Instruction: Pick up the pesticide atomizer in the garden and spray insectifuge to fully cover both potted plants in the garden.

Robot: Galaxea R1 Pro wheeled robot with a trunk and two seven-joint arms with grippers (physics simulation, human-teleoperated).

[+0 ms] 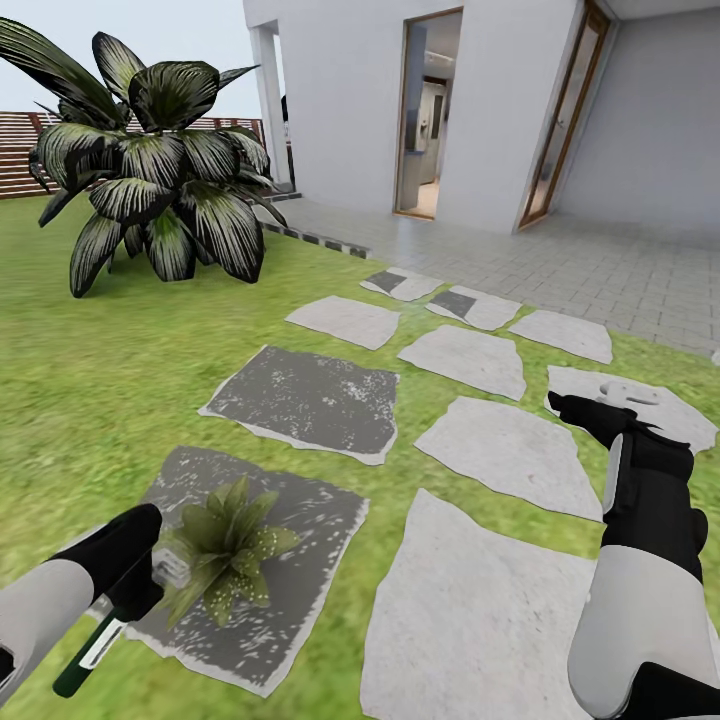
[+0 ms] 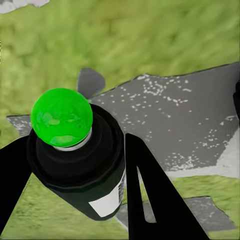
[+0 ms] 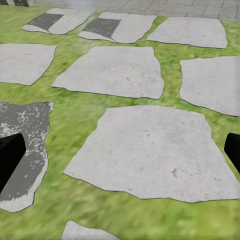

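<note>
At far left, your left gripper (image 1: 130,590) is clenched around the dark green-black pesticide atomizer bottle with its white label band (image 1: 92,645); its top shows bright green in the wrist view. Just beside it, a low green-leaved potted plant (image 1: 228,545) sits on a dark speckled stepping stone (image 1: 300,560). Over the pale stones, your right gripper (image 1: 580,408) has its fingers spread, holding nothing.

Home garden: lawn (image 1: 120,380), stepping stones (image 1: 465,358), slatted fence (image 1: 20,150), white house (image 1: 380,90) beside paved patio (image 1: 600,270)
</note>
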